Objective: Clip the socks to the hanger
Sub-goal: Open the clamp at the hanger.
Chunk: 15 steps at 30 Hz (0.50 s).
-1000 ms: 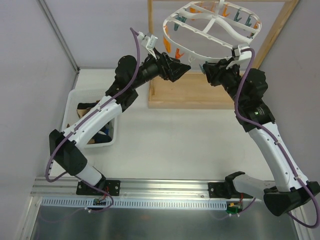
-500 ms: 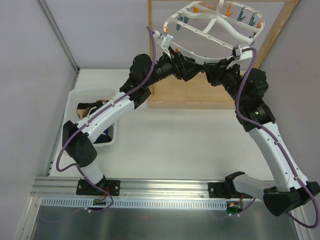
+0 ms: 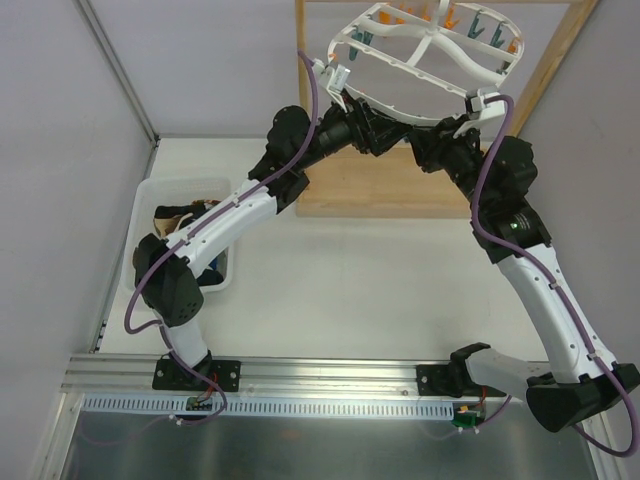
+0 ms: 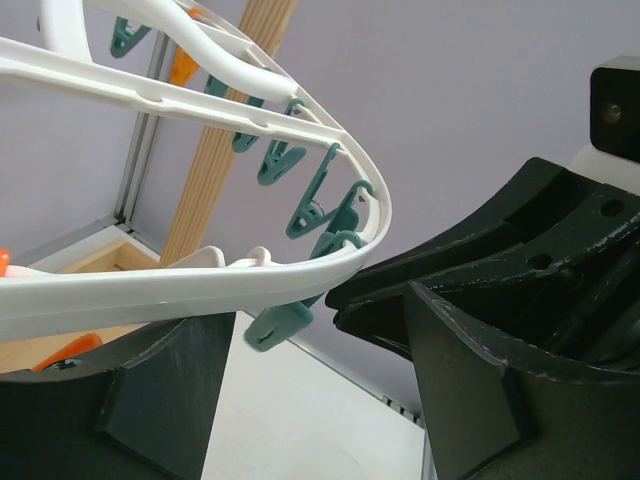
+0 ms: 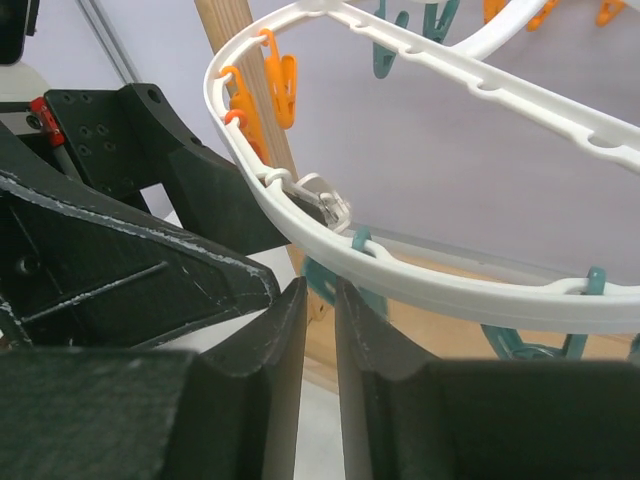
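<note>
The white oval hanger (image 3: pixel 430 50) with orange and teal pegs hangs at the top of the top view. My left gripper (image 3: pixel 388 135) is up at its near rim, open and empty. In the left wrist view the rim (image 4: pixel 200 285) crosses above the wide-apart fingers (image 4: pixel 160 400), and a teal peg (image 4: pixel 280 325) hangs between them. My right gripper (image 3: pixel 420 140) faces it from the right, its fingers (image 5: pixel 290 340) nearly together on a teal peg (image 5: pixel 320 283) under the rim (image 5: pixel 420 275). The socks (image 3: pixel 180 215) lie in a white bin at the left, dark and tan.
The white bin (image 3: pixel 145 205) stands at the table's left by the wall. The light wooden stand has its base (image 3: pixel 380 190) under the hanger and a slanted post (image 3: pixel 555 60) at the right. The two gripper bodies are very close together.
My left arm has swung right, bringing its gripper from left of the hanger to the near rim beside the right gripper. The right arm has not moved.
</note>
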Tool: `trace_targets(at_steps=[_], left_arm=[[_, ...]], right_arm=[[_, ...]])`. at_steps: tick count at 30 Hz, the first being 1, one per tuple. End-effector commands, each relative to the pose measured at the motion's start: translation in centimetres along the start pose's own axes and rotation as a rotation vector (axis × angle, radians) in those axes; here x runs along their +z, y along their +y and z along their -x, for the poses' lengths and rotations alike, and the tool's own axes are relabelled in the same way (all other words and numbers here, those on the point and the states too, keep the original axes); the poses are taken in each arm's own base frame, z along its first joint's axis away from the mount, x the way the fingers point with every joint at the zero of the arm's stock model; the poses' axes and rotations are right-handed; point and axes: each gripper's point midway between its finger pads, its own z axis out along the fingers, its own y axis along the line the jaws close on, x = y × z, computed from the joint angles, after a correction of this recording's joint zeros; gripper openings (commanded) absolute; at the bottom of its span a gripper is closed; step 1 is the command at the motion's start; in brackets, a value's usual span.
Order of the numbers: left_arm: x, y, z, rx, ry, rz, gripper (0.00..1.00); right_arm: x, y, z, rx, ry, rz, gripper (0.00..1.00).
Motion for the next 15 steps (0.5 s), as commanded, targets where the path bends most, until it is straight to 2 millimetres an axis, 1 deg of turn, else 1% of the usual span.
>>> trace_targets(at_steps=[1, 2, 3, 4, 5, 7, 10, 11, 15], left_arm=[[0.3, -1.8, 2.5, 0.039, -0.086, -0.066, 0.68], [0.1, -1.6, 1.8, 0.047, -0.078, -0.069, 0.7], [0.0, -2.0, 2.1, 0.066, -0.099, -0.095, 0.71], [-0.2, -2.0, 1.9, 0.077, -0.101, -0.111, 0.71], [-0.5, -2.2, 1.2, 0.096, -0.087, -0.134, 0.71], [-0.5, -2.6, 0.9, 0.125, -0.084, -0.168, 0.72], [-0.4, -2.2, 0.3, 0.16, -0.073, -0.176, 0.72], [-0.3, -1.7, -0.2, 0.176, -0.066, -0.169, 0.72], [-0.3, -0.9, -0.9, 0.198, -0.07, -0.151, 0.72]], right_arm=[[-0.4, 0.4, 2.7, -0.002, -0.082, 0.017, 0.21], [-0.5, 0.3, 2.7, -0.005, -0.081, 0.015, 0.21], [-0.5, 0.2, 2.7, -0.004, -0.081, 0.012, 0.21], [-0.5, 0.1, 2.7, -0.006, -0.082, 0.008, 0.21], [-0.5, 0.0, 2.7, -0.006, -0.082, 0.008, 0.21], [-0.5, 0.0, 2.8, -0.006, -0.083, 0.01, 0.2], [-0.4, -0.2, 2.8, -0.007, -0.077, 0.007, 0.2], [-0.4, -0.3, 2.9, -0.009, -0.08, 0.003, 0.2], [-0.3, -0.9, 3.2, -0.01, -0.072, -0.022, 0.2]])
